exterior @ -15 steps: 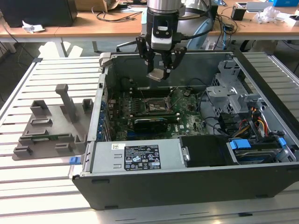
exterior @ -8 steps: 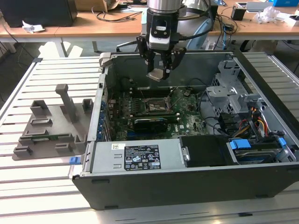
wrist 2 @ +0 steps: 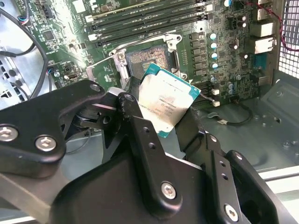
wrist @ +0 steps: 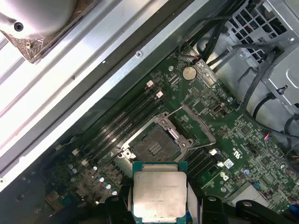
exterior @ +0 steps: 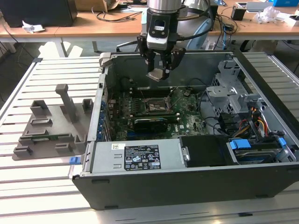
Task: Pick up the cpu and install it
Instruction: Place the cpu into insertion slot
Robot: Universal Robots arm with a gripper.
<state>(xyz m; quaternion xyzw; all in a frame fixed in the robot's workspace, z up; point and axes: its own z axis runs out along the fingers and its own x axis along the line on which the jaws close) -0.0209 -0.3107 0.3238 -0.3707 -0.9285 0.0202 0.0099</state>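
Note:
The cpu is a flat square chip with a silver top and green rim. My gripper is shut on it, one black finger on each side. It hangs above the open computer case, over the motherboard. In both wrist views the black socket with its open metal frame lies just below and ahead of the chip, uncovered. In the exterior view the socket sits under the gripper, some way down.
A grey plastic tray with upright posts stands on the slatted table at the exterior view's left. Memory slots run beside the socket. Drive cages and cables fill the case at the exterior view's right. A power supply lines the near wall.

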